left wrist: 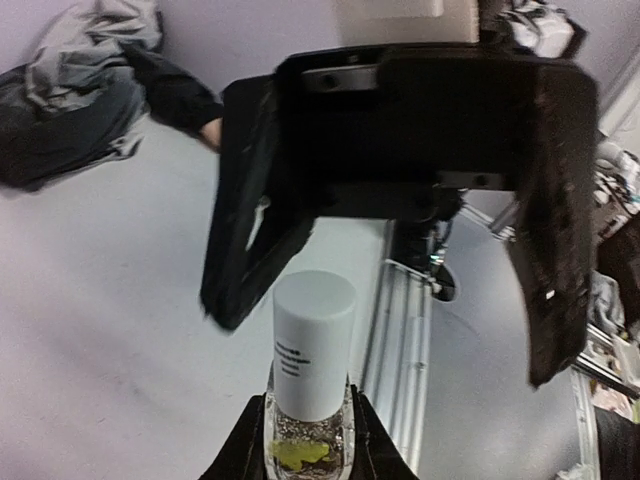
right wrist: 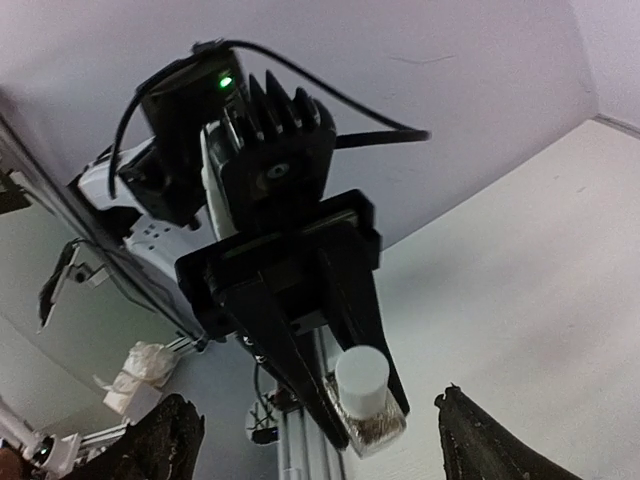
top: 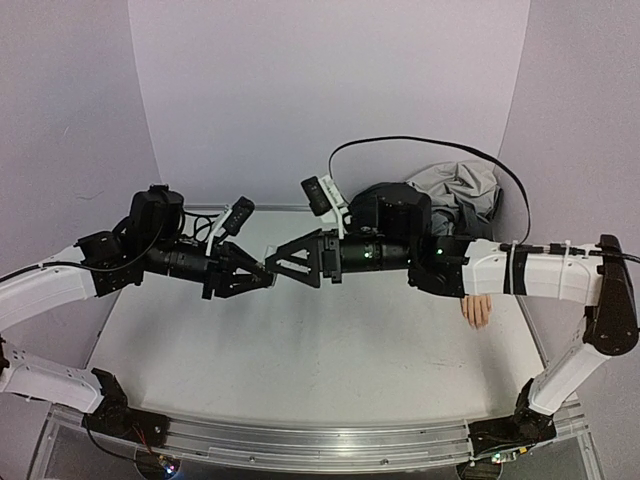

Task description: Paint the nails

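The left gripper is clamped on the glass base of a small clear bottle, held in the air above the table. The right gripper faces it with its 2 fingers spread wide, gripping nothing, just short of the white cap. The cap looks smooth and light, so it is best pinched square across its round sides. The glass is probably slippery and fragile.

The nails sit on a pale mannequin hand lying on the table's right side, well apart from the bottle and partly under the right arm. They are too small to make out. The hand looks stiff and light, so it is likely to slide under a brush.
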You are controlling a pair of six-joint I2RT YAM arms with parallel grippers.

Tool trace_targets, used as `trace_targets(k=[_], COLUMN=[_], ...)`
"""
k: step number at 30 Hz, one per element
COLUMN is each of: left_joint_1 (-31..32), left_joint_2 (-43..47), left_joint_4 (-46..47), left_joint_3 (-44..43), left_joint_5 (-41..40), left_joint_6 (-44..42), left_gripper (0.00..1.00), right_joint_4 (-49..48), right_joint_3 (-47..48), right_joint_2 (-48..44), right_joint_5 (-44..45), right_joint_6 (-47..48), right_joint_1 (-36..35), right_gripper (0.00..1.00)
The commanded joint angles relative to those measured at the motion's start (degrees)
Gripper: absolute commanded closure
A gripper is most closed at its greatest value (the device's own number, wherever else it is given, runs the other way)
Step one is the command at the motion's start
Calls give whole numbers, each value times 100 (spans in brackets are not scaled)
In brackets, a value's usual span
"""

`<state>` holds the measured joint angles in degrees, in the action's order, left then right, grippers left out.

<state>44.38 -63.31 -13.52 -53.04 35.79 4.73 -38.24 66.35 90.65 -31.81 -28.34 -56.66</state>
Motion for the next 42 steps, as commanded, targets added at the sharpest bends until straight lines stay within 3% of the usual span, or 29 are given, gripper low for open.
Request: trace_targets(k=[1, 10, 23, 25, 28, 30, 32, 35, 36, 38, 40, 41, 42], left_joint_1=[0, 35, 42, 44, 44, 39, 58, 206, 223, 222, 220, 220, 220], left_joint_2=[-216, -397, -547, -555, -456, -310, -100, 162, 175, 139, 160, 169, 160], left_joint_4=[578, 727, 727, 729, 728, 728, 701, 518, 332, 98, 77, 87, 86], left_joint_3=[-508, -542, -529, -519, -442, -324, -134, 113, 106, -8, -65, -85, -104], left_joint_5=[1852, 2409, 2534, 2493, 1874, 912, -640, -3685, -4243, -4571, -4234, -3964, -3552], left_joint_6=[289, 303, 184, 147, 76, 8, -84, 83, 151, 155, 134, 117, 62], left_gripper=[100, 100, 100, 100, 100, 100, 100, 100, 100, 100, 100, 97, 84], right_joint_4=[-1136, -1503, -1652, -1644, -1555, -1261, -748, 50, 329, 502, 511, 515, 519], right_joint_3=[126, 212, 370, 361, 360, 393, 468, 713, 834, 987, 1002, 1003, 995], right_joint_2=[88, 269, 538, 548, 535, 496, 451, 484, 553, 645, 655, 658, 653], right_joint_5=[-1180, -1337, -1560, -1525, -1323, -843, -23, 1535, 2063, 2425, 2551, 2604, 2686], right_joint_6=[-198, -347, -530, -525, -467, -357, -219, -31, 7, 26, -5, 32, 76], right_joint_1=[-13, -10, -20, -20, -36, -97, -191, -492, -615, -754, -780, -782, -778], right_gripper=[23, 52, 89, 99, 100, 100, 100, 100, 100, 100, 100, 100, 100])
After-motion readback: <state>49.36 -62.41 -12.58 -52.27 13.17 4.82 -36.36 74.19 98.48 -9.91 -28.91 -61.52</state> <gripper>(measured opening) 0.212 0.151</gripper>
